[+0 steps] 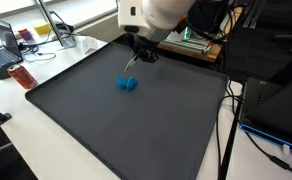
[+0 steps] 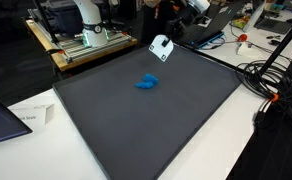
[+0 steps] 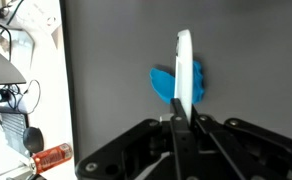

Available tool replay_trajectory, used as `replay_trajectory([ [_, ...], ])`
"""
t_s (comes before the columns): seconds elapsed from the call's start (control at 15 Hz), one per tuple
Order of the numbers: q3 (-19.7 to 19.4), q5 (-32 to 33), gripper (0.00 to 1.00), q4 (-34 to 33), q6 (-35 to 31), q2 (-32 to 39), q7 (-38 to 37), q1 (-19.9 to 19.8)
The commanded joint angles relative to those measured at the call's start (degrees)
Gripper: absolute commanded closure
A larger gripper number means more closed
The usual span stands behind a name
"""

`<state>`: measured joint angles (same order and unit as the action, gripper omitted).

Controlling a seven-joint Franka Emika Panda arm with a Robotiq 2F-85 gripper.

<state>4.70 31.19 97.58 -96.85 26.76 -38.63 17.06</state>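
A small blue crumpled object (image 1: 127, 83) lies on the dark grey mat (image 1: 116, 130), near its far middle, and shows in both exterior views (image 2: 146, 82). My gripper (image 3: 182, 118) hangs above it, shut on a thin white flat piece (image 3: 184, 65) that I see edge-on in the wrist view. In an exterior view the white piece (image 2: 160, 48) shows as a small square below the gripper (image 2: 167, 38), tilted and clear of the mat. In the wrist view the blue object (image 3: 163, 84) lies right behind the white piece, partly hidden by it.
An orange-red can (image 1: 23, 76) lies just off the mat's edge, also in the wrist view (image 3: 51, 156). A laptop (image 1: 4, 45) and clutter stand beyond it. A metal-framed rig (image 2: 86, 40) stands behind the mat; cables (image 2: 266, 80) and a red-capped bottle (image 2: 243, 40) lie beside it.
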Motion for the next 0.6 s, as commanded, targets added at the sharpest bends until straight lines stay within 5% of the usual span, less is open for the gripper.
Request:
replay_trajectory([
  [0.0, -2.58, 0.15, 0.99, -12.27, 9.43, 9.39, -4.40, 3.12],
  [0.53, -6.29, -2.63, 0.99, -35.89, 29.49, 25.74, -9.77, 6.26],
])
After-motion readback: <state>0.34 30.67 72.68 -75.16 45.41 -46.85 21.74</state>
